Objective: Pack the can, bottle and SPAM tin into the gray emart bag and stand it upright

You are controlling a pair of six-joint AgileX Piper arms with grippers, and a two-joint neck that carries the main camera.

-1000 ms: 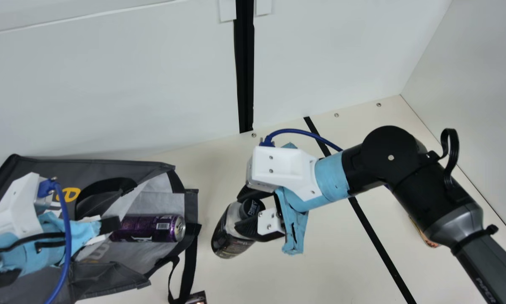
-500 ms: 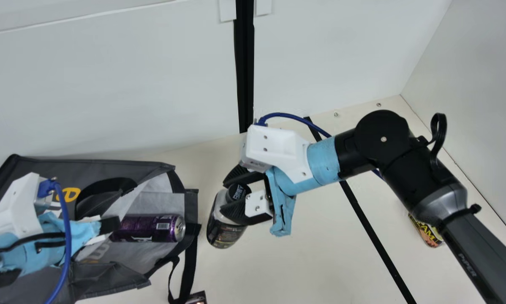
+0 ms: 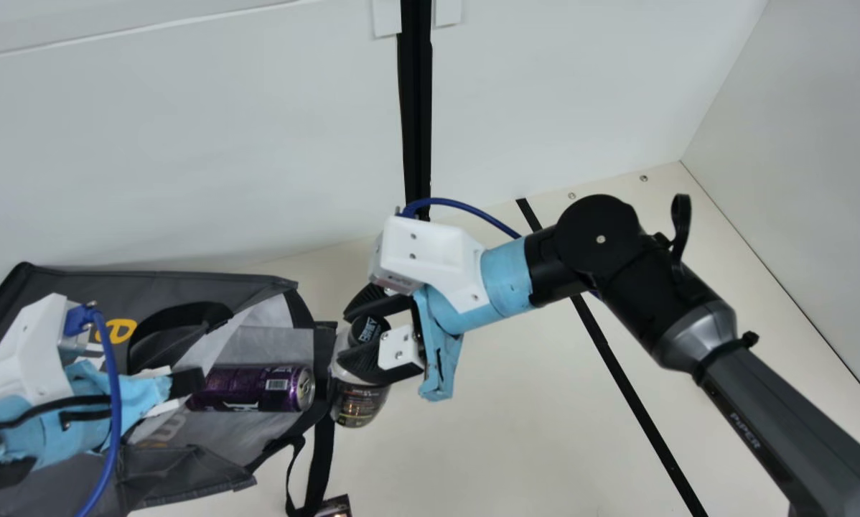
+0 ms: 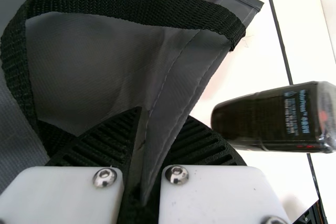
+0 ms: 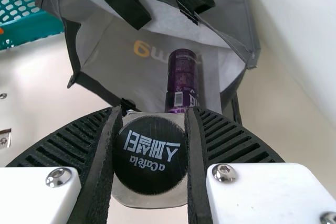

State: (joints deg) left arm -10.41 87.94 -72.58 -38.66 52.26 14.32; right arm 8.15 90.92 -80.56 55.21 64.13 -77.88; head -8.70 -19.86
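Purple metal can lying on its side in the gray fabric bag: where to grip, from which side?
Probably across the round body of the can, near its silver lid end, coming in through the open mouth of the bag. The lid end points out that way. I'd clear the black-capped bottle in the right tool first.

gray emart bag (image 3: 64, 286): matt cloth, smooth
bag strap (image 4: 131, 1): rough woven webbing, matt
can (image 3: 247, 380): glossy metal
bottle (image 3: 360, 404): glossy, smooth
bottle cap (image 5: 149, 174): smooth plastic
basket (image 5: 37, 27): plastic
table (image 3: 530, 431): smooth
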